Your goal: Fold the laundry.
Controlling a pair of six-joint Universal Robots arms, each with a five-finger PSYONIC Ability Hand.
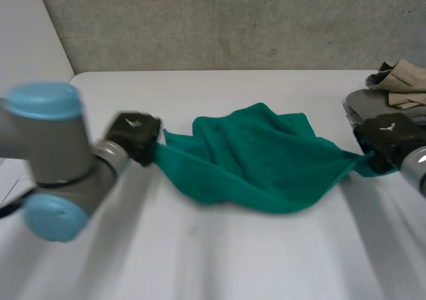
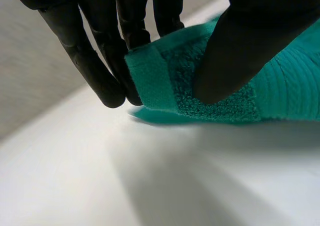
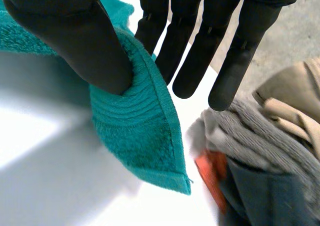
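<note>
Head view: rumpled teal towel (image 1: pixel 259 160) lies between left robot hand (image 1: pixel 135 135) and right robot hand (image 1: pixel 388 139), each pinching a corner.

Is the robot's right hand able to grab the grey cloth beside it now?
Probably not yet. The grey cloth lies beside the right hand, nothing between, but its fingers and thumb pinch a corner of the green towel; it must let go first.

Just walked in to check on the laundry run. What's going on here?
The left hand pinches one end of a green towel, the right hand the opposite end. The towel is bunched between them over the white table, not yet folded. More laundry is piled beside the right hand.
</note>
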